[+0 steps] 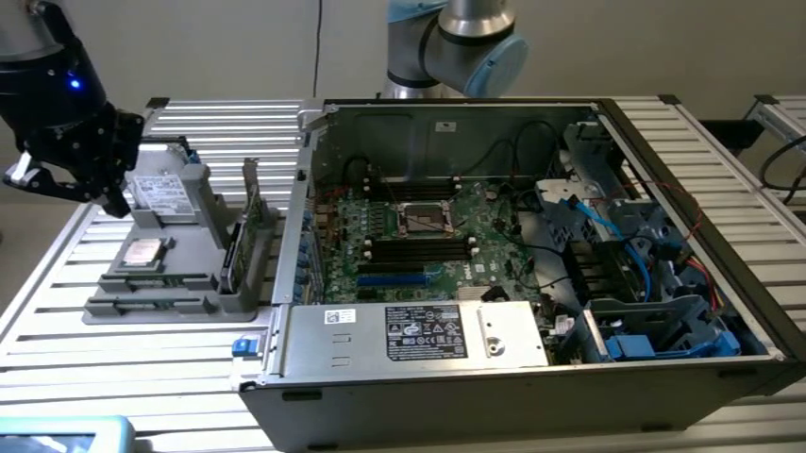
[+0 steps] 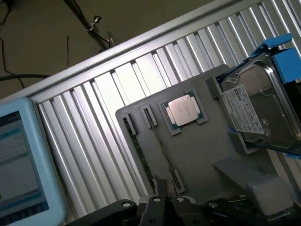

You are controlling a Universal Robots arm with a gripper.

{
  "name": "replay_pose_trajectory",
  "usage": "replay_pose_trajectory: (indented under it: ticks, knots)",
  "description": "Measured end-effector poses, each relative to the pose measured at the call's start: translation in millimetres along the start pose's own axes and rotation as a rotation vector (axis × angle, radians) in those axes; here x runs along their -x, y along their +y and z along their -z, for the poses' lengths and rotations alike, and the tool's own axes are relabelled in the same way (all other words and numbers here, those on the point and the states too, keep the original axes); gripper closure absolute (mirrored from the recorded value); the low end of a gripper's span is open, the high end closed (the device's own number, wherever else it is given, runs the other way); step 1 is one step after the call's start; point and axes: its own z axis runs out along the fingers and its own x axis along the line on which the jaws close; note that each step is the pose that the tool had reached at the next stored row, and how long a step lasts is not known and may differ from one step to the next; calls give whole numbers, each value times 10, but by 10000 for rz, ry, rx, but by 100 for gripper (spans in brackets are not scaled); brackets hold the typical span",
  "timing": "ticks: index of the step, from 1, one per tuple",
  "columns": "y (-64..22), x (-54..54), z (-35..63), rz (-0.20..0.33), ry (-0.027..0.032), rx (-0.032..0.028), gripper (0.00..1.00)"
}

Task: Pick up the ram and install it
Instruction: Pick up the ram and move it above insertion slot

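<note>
Silver ribbed slats stripe the table (image 1: 51,293), which carries a plain grey tray (image 2: 202,150). Along one edge of the tray lies the ram (image 2: 137,148), a dark green strip. Near it, the processor (image 2: 183,109) shows a silver lid inside a green border. At the tray's opposite edge, the hard drive (image 2: 256,110) is silver with a white printed label, held in a bright blue caddy (image 2: 282,47). The computer case (image 1: 504,396) is dark grey and its motherboard (image 1: 428,236) green, crossed by black and blue cables (image 1: 592,212). Its silver power supply (image 1: 416,335) bears a dark label. The gripper (image 2: 168,200) is black, the arm (image 1: 454,42) silver with pale blue caps. A tablet (image 2: 23,160) is cased in pale blue.
</note>
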Motion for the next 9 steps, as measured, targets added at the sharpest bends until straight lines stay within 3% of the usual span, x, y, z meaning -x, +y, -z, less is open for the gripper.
replay_pose_trajectory:
  ticks: [9]
  knots:
    - [0, 0, -9, 1626, 65, -70, 89]
